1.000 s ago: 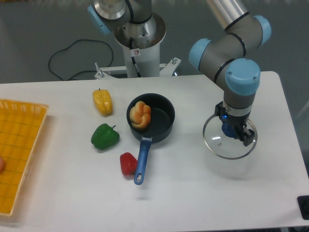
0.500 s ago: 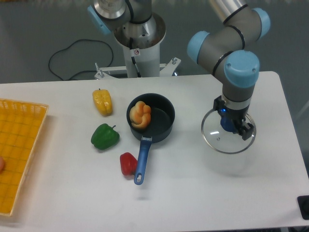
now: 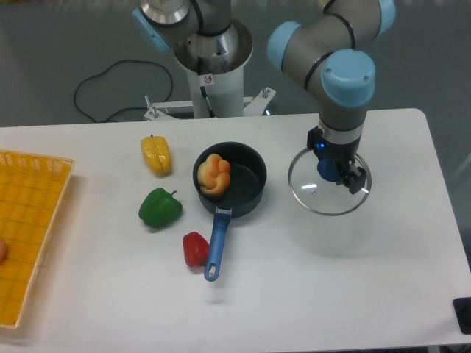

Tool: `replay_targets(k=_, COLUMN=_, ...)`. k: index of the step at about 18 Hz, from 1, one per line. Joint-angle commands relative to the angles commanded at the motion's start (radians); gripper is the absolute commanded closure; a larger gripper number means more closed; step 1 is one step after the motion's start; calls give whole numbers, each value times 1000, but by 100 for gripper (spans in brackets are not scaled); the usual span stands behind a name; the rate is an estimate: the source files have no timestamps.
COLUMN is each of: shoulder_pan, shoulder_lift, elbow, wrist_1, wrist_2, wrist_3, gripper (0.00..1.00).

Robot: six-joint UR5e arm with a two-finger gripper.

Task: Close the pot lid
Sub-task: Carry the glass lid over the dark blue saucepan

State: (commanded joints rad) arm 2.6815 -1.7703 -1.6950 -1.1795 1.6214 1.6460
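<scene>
1. My gripper (image 3: 330, 169) is clamped on the knob of the lid (image 3: 329, 182), carrying it above the table (image 3: 309, 287).
2. The pot (image 3: 230, 179) sits at nine o'clock from the lid, apart, uncovered.

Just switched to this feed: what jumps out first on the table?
The gripper holds the glass lid by its blue knob, lifted above the table's right side. Centre table sits the open pot with a yellow pastry-like item inside, and yellow, green and red peppers to its left.

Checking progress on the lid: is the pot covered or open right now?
Open. The pot shows a pastry inside, and the lid hangs from the gripper to its right.
</scene>
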Motion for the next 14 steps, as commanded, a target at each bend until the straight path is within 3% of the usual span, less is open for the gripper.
replay_targets(k=7, shoulder_pan=-69, shoulder_lift=51, elbow=-41, wrist_1=4, wrist_2=-2, wrist_3=-95, gripper=44)
replay_targets(k=14, shoulder_pan=-103, shoulder_lift=138, elbow=-153, wrist_1=12, wrist_2=-38, wrist_3=-129, gripper=44)
